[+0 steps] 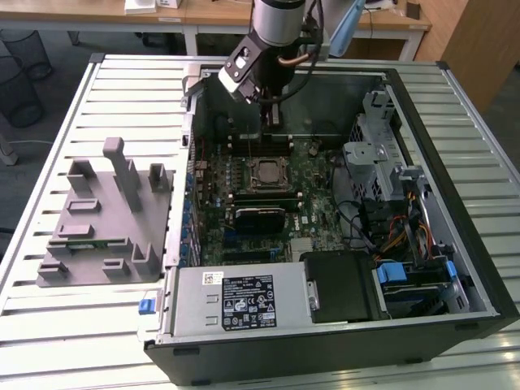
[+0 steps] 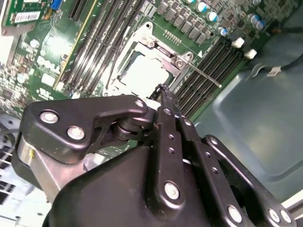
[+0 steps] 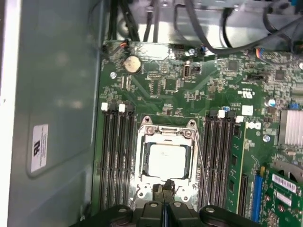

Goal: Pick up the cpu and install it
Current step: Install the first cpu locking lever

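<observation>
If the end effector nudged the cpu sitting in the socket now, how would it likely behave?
The cpu looks like a thin, rigid plate, so it probably wouldn't flex. It lies flat inside the socket frame, which would likely stop sideways sliding. Its smooth silvery top looks slippery, so the end effector may skid across it.

The arm [image 1: 280, 24] enters at the top centre of the exterior view and reaches straight down, its wrist turned so the claw [image 1: 271, 115] points downward just above the frame's middle. In both wrist views the claw's black fingers [image 3: 163, 201] lie pressed together with no gap at the tips [image 2: 163, 94], holding nothing. Black linkage bars with silver bolts spread out behind them.
</observation>
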Controlling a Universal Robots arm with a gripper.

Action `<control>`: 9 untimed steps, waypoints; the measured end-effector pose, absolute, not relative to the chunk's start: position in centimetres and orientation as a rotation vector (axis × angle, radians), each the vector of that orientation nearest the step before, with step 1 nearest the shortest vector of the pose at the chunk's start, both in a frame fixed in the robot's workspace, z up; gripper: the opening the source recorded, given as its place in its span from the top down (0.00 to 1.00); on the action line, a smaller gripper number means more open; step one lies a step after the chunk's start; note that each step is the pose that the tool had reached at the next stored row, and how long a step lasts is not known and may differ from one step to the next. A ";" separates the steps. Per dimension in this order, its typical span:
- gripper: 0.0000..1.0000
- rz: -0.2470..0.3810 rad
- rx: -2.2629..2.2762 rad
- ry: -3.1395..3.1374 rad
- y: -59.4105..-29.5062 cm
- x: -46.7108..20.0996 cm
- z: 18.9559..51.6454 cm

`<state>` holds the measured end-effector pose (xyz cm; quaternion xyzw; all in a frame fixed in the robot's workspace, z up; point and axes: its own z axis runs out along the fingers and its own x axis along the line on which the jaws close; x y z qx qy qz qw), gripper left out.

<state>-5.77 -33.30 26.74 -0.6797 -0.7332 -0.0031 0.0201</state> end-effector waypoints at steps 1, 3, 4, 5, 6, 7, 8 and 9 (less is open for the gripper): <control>0.89 -0.009 -2.088 -2.293 -33.3 -5.8 26.7; 0.89 -0.008 -2.046 -2.330 -33.3 -5.8 26.7; 0.89 -0.007 -2.023 -2.350 -33.3 -5.8 26.7; 0.89 -0.007 -2.002 -2.368 -33.3 -5.8 26.7; 0.89 -0.006 -1.981 -2.386 -33.3 -5.8 26.7; 0.89 -0.004 -1.961 -2.403 -33.3 -5.8 26.7; 0.89 -0.001 -1.947 -2.416 -33.3 -5.8 26.7; 0.89 0.002 -1.934 -2.429 -33.3 -5.8 26.7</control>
